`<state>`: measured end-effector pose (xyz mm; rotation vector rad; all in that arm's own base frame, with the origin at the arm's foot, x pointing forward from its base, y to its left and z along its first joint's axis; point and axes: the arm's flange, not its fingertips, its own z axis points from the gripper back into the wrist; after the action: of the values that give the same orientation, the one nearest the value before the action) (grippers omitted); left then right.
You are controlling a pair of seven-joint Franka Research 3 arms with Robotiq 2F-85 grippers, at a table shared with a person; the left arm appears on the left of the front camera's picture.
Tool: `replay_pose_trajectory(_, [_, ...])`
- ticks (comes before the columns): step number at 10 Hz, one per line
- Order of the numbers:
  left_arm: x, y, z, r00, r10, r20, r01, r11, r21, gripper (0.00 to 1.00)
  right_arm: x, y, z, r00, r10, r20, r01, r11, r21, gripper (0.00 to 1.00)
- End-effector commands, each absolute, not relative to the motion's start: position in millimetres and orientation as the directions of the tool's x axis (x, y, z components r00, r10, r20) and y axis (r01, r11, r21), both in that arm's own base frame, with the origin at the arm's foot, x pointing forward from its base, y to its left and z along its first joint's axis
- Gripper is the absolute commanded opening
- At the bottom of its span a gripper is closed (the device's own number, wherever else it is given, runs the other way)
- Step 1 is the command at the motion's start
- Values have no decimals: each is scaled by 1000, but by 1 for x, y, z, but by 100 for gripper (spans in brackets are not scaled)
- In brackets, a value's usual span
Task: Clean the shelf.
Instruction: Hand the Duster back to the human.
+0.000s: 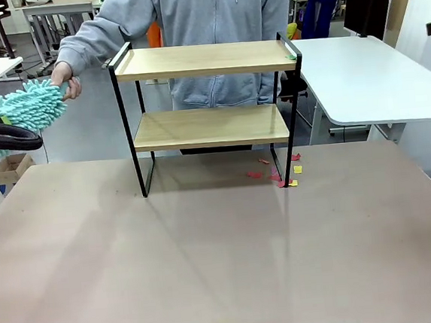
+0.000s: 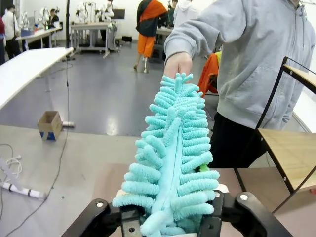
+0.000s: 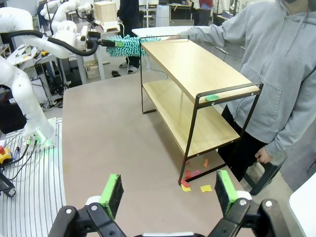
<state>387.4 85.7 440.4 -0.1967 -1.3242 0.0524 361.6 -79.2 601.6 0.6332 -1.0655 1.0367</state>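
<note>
Start at your left gripper (image 2: 168,224): the teal chenille duster (image 2: 170,163) sits between its jaws, but whether they grip it or have let go you cannot tell from these frames. The person's hand (image 2: 177,64) pinches the duster's far tip, off the shelf's (image 1: 207,109) left end. Your right gripper (image 3: 168,192) hangs wide open with nothing in it, on the robot's side of the shelf near its right legs.

The shelf stands on the brown table (image 1: 209,260), at the far edge in front of the person. Expect it to be light and stiff but easy to tip or slide; if you must steady it, take the black frame at a top corner. The duster is soft and floppy. Small paper scraps (image 1: 281,175) lie by the shelf's right legs.

No readable brand or writing shows.
</note>
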Motion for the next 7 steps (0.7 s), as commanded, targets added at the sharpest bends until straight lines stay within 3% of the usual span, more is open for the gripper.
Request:
replay_pose_trajectory(1, [379, 103, 480, 325, 234, 916, 72, 960, -270, 100, 362, -78, 605, 120, 355, 927, -909, 415, -41, 100])
replay_pose_trajectory(3, [372, 122, 522, 365, 356, 860, 72, 911, -407, 100, 362, -78, 605, 120, 355, 927, -909, 415, -41, 100])
replay_pose_trajectory(4, [368, 153, 572, 378, 503, 777, 52, 827, -560, 100, 362, -78, 605, 120, 355, 927, -909, 415, -41, 100])
replay_pose_trajectory(7, [366, 184, 601, 395, 576, 716, 51, 764, -643, 100, 362, -78, 605, 120, 355, 927, -909, 415, -41, 100])
